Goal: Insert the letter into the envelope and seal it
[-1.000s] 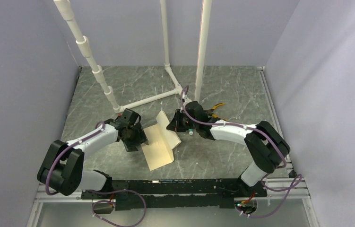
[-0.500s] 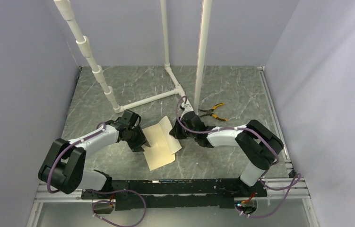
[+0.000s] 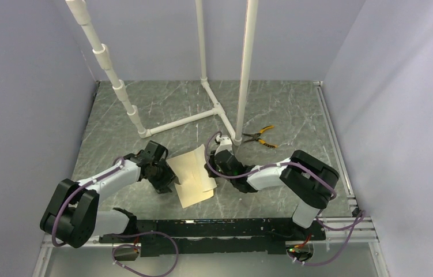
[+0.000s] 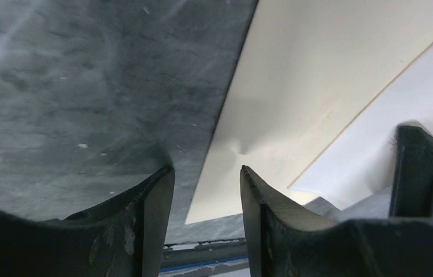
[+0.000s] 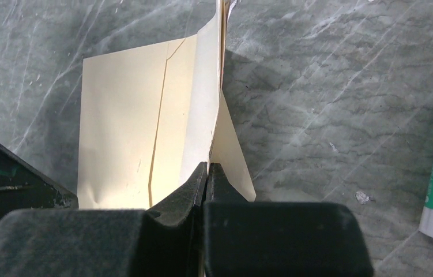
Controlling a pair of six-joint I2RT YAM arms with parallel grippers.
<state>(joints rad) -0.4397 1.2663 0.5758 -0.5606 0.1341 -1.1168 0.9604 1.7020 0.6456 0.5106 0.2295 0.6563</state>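
We see the envelope (image 3: 191, 176) near the front edge of the desk (image 3: 294, 109), its raised fold pinched by the right fingers (image 5: 182, 193). The left fingers (image 4: 150, 219) stand parted beside it; we cannot see inside it.

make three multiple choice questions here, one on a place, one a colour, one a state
1. Where on the table do the pliers lie? A) at its near edge B) beyond the right gripper, by the upright pipe's foot C) in its far left corner
2. The envelope's colour? A) blue B) white C) tan
3. The right gripper is A) shut on the envelope's raised edge B) wide open C) holding the pliers

Answers: B, they lie by the pipe's foot; C, plain tan paper; A, it pinches the edge.
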